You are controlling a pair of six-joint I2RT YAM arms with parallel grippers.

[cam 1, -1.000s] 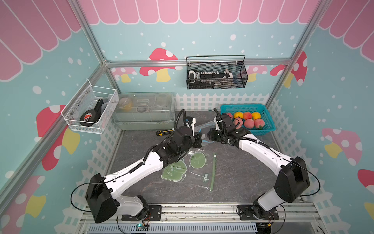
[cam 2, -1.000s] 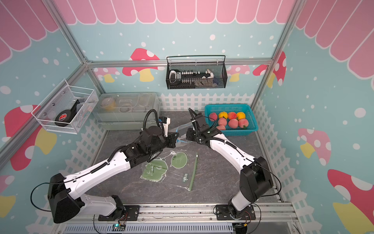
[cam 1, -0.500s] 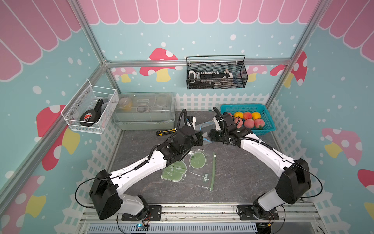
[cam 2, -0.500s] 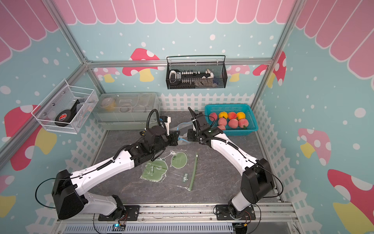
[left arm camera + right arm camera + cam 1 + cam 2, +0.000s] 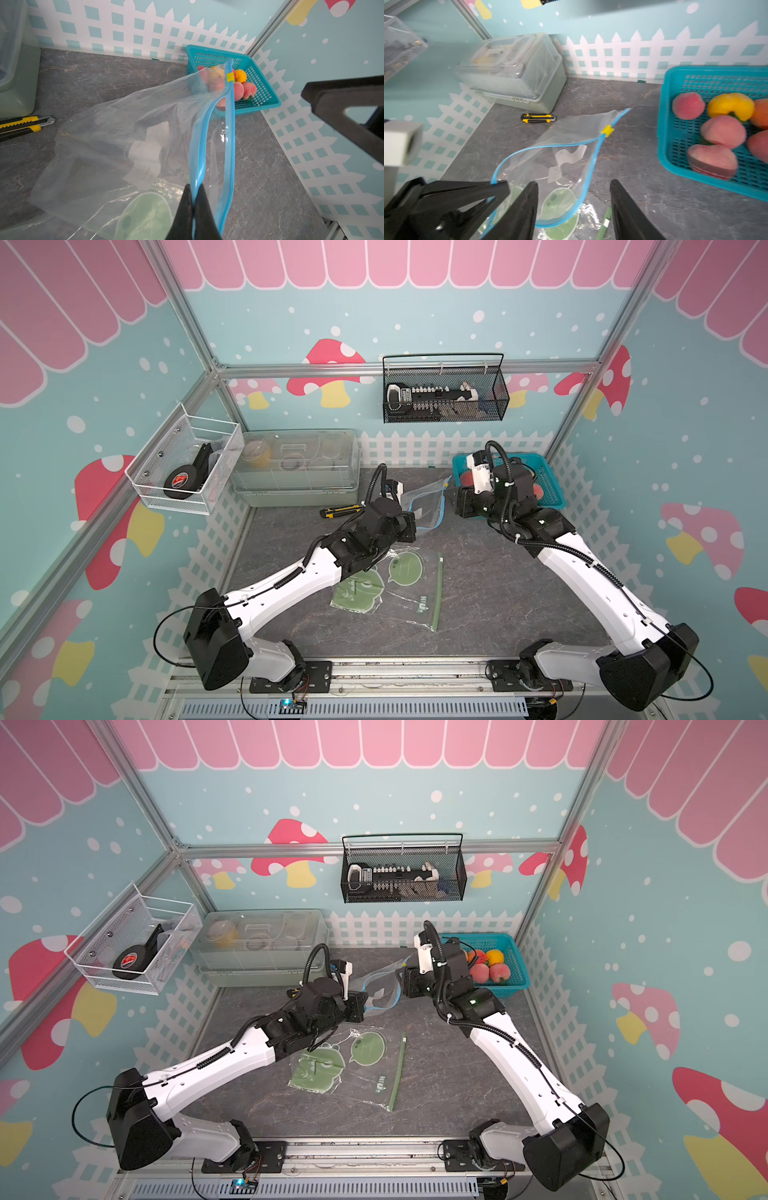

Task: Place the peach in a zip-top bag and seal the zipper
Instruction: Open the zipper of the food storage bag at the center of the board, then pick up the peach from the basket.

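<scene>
Peaches (image 5: 723,131) lay with other fruit in the teal basket (image 5: 661,124) at the far right corner of the table (image 5: 498,593), none of them in a bag. Beside the basket, the clear zip-top bag (image 5: 124,135) was held up off the table, its blue zipper mouth gaping toward the basket and the yellow slider (image 5: 607,129) at the far end of the track. The left gripper (image 5: 194,194) was pinched tight on one lip of that zipper. The right gripper (image 5: 574,182) hung just in front of the mouth, jaws spread wide and gripping nothing. A second bag with green prints (image 5: 386,585) lay flat nearer the robot, and a yellow utility knife (image 5: 538,118) by the clear storage box (image 5: 512,70).
</scene>
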